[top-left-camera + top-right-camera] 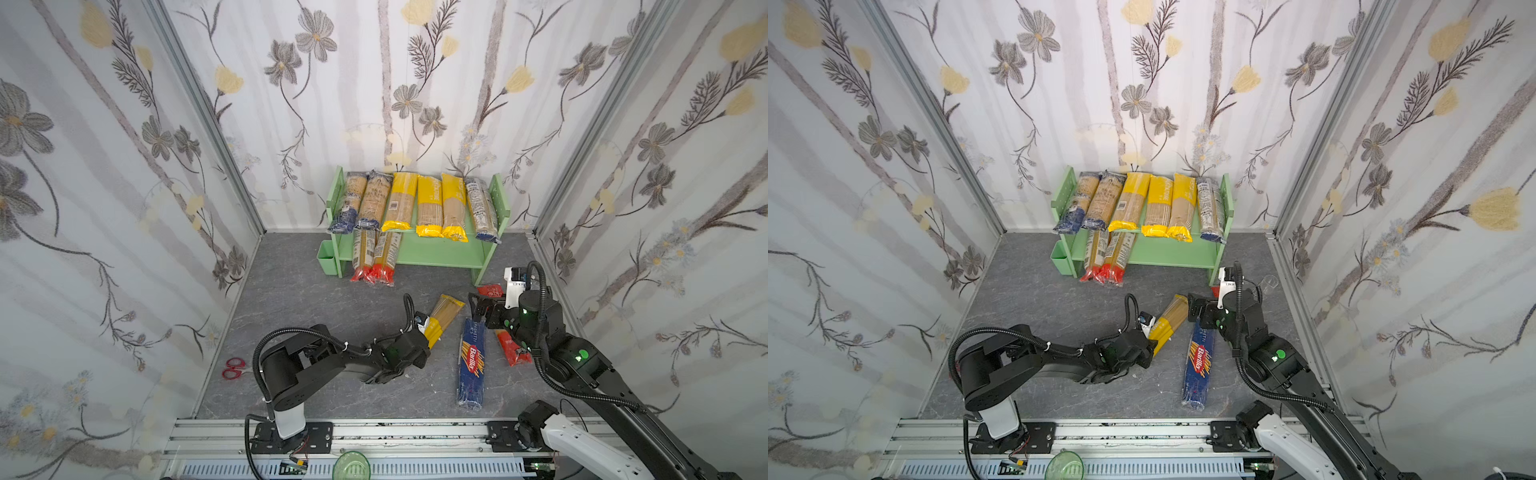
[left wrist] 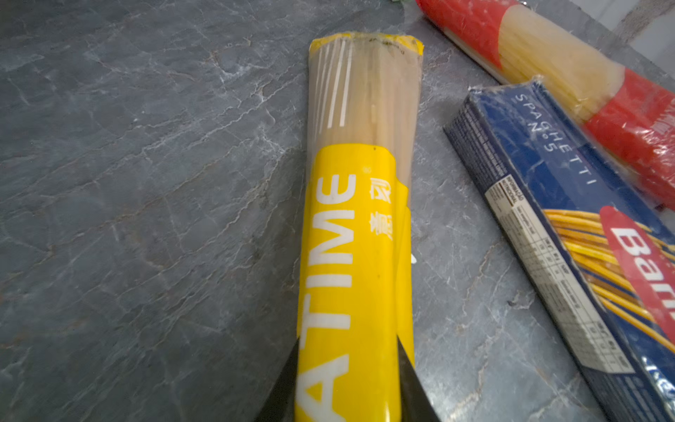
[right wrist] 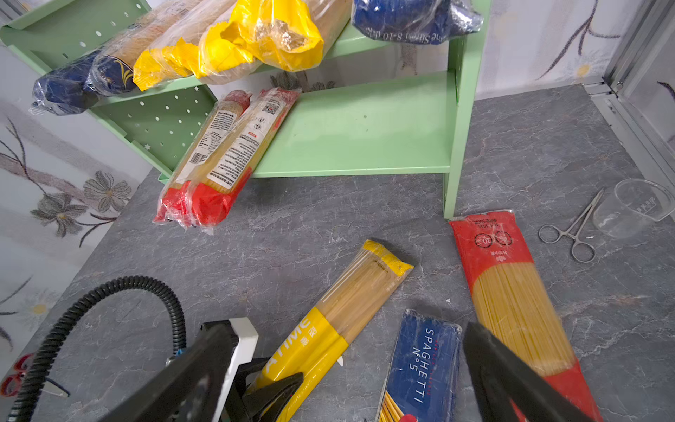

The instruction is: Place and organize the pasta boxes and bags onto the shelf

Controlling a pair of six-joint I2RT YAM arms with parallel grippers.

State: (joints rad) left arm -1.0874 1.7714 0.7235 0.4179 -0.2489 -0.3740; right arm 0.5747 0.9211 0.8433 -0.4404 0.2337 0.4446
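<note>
My left gripper (image 2: pixel 349 383) is shut on the near end of a yellow-ended pasta bag (image 1: pixel 442 313) that lies slanted on the grey floor; its black jaws press both sides of the bag (image 2: pixel 361 182). To the right lies the dark-blue Barilla box (image 1: pixel 471 361). My right gripper (image 1: pixel 478 309) hangs open over the box's far end (image 3: pixel 420 365). A red-ended bag (image 3: pixel 511 292) lies right of the box, partly under the right arm. The mint-green shelf (image 1: pixel 436 253) at the back holds several packs on its top board and two red-ended bags (image 1: pixel 372 257) at the left of its lower board.
A small green cup (image 1: pixel 326 257) hangs on the shelf's left side. Red scissors (image 1: pixel 232 368) lie at the left wall. Steel forceps (image 3: pixel 573 234) and a clear measuring cup (image 3: pixel 632 208) sit right of the shelf's leg. A green bowl (image 1: pixel 351 465) rests on the front rail.
</note>
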